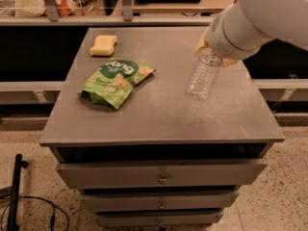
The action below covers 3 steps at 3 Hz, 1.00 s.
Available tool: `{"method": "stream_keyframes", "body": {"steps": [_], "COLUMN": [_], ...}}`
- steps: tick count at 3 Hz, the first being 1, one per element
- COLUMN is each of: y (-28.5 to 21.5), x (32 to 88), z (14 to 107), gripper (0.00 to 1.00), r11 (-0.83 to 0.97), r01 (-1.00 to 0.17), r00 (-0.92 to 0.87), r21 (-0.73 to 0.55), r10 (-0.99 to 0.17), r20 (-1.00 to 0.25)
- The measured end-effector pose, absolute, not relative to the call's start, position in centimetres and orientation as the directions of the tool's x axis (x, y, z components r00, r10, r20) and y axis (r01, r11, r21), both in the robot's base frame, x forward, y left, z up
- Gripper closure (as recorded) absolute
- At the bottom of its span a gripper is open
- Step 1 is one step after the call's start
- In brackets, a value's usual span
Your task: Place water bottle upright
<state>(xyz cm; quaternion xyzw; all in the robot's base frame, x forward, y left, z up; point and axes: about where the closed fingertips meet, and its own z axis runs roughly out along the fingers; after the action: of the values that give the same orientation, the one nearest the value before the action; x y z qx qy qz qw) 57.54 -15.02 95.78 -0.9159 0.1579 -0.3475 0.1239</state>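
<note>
The water bottle (202, 76) is clear and ribbed. It hangs tilted but close to upright over the right half of the grey table (159, 119), its base low, at or just above the surface. Its cap end is hidden inside my gripper (212, 53). The gripper is shut on the bottle's top and comes in from the upper right on my white arm (255, 18), which covers most of the gripper. A label band shows near the gripper.
A green snack bag (115, 81) lies left of the middle of the table. A yellow sponge (103, 44) sits at the back left. Drawers (161, 174) are below the tabletop. A shelf with clutter runs behind the table.
</note>
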Motion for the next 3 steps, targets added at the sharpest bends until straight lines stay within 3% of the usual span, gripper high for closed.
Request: {"method": "stream_keyframes", "body": {"steps": [2, 3], "y": [-8.2, -4.9], "x": [53.9, 53.6], "z": [91.8, 89.3], "gripper": [1.00, 1.00], "r11": [-0.970, -0.960], "r01": [-0.031, 0.060], "r00": [0.596, 0.551], "r21": [-0.243, -0.274], "r10": [-0.213, -0.197], "r20": [0.775, 0.811]}}
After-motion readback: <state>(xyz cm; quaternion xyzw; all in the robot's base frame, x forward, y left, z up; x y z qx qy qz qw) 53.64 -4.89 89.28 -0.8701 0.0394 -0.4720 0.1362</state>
